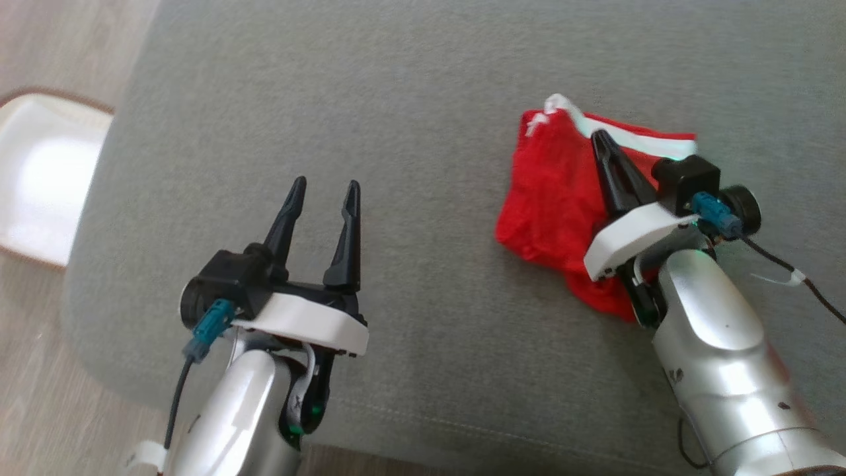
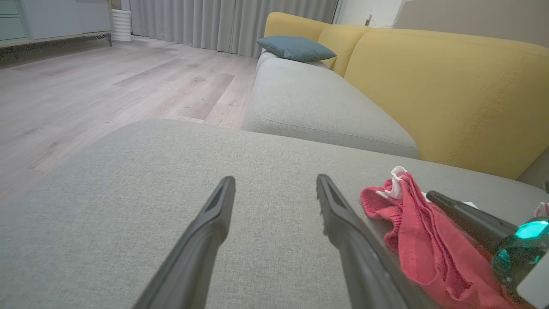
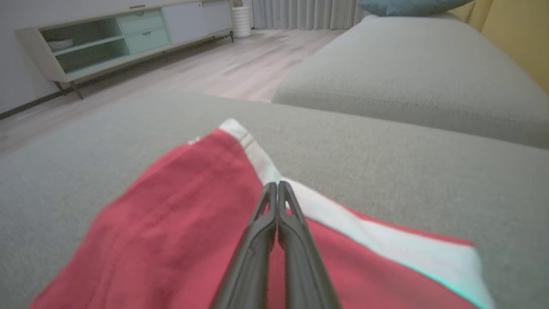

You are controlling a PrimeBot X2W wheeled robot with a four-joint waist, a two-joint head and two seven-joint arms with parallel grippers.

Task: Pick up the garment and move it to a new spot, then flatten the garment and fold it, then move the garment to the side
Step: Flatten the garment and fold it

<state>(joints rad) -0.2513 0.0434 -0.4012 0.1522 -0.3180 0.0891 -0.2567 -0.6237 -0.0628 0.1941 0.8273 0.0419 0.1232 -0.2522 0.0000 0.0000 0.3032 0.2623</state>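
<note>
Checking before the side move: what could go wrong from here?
1. Right hand is shut with its tips over the red garment by the white band; whether it pinches fabric is unclear, so it may slip off or bunch the cloth.
2. Left hand is open over bare cushion, apart from the garment; a one-handed move could let it unfold.

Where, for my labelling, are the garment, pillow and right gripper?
garment (image 1: pixel 548 192): head view, red middle.
pillow (image 2: pixel 296 48): left wrist view, top face.
right gripper (image 3: pixel 278 188): right wrist view, between shut fingertips.
</note>
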